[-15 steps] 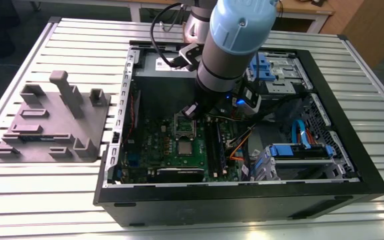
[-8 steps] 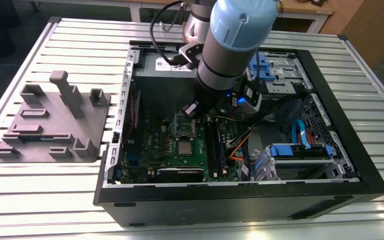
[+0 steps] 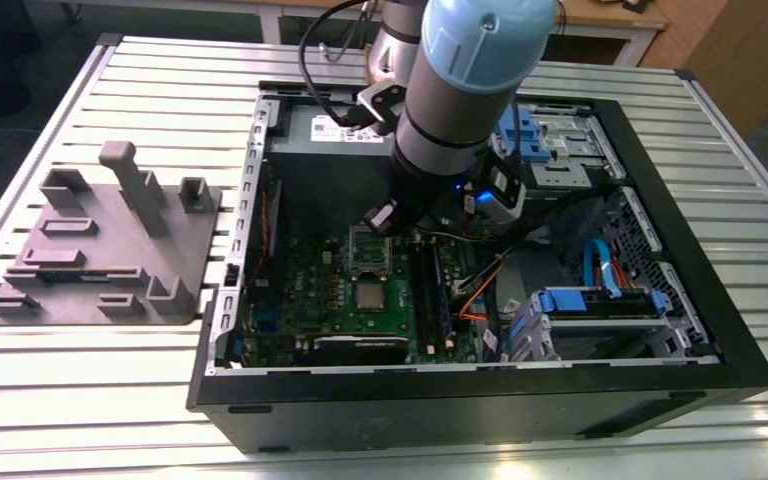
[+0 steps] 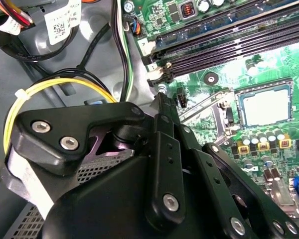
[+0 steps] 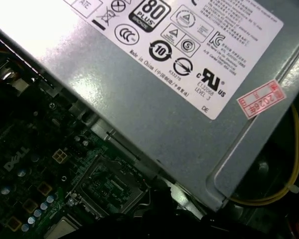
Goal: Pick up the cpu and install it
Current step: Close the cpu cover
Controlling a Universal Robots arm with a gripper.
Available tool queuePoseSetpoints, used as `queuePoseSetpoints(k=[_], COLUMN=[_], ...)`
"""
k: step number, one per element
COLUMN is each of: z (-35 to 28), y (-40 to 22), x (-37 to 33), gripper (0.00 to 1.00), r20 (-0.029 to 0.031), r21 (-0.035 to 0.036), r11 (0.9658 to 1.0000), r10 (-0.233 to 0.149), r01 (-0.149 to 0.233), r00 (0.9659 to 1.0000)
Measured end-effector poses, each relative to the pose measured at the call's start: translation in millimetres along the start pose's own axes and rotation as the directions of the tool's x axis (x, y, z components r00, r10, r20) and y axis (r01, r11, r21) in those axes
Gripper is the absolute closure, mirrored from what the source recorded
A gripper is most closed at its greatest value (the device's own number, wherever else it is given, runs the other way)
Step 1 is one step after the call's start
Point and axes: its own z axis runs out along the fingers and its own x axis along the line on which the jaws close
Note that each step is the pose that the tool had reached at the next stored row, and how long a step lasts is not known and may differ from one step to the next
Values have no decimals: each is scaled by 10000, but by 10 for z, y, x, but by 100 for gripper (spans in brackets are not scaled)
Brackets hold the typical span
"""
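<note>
Inside the open computer case (image 3: 704,340), laid on its side on a slatted metal table (image 3: 77,400), the arm (image 3: 471,70) is lowered over the green motherboard (image 3: 324,305). The gripper (image 3: 381,218) is held just above the open CPU socket (image 3: 369,251), close beside the grey power supply (image 3: 337,165).

The cpu (image 3: 372,295) is seen lying flat on the motherboard, its silver top up, in the socket, just past its opened metal frame on the side away from the power supply; it is apart from the gripper. In the second wrist view the cpu (image 4: 264,107) is seated within a dark square frame, with a raised metal bracket (image 4: 205,106) next to it.

Gripper linkages (image 4: 165,164) are seen from behind in the second wrist view; the claw is shut, and nothing can be seen held in it.

In the first wrist view the labelled power supply (image 5: 154,104) is seen above the socket's opened metal frame. A yellow cable (image 4: 50,85) is looped near the wrist. On the exterior view's left, a grey fixture block (image 3: 104,250) is set on the table, well apart from the case.
</note>
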Motion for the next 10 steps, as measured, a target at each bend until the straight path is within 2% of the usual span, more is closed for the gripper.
queuePoseSetpoints(k=[10], z=[-51], y=[11], x=[-2], gripper=[90], r20=[-124], r21=[96], r11=[9998], r10=[-170], r01=[171], r00=[9998])
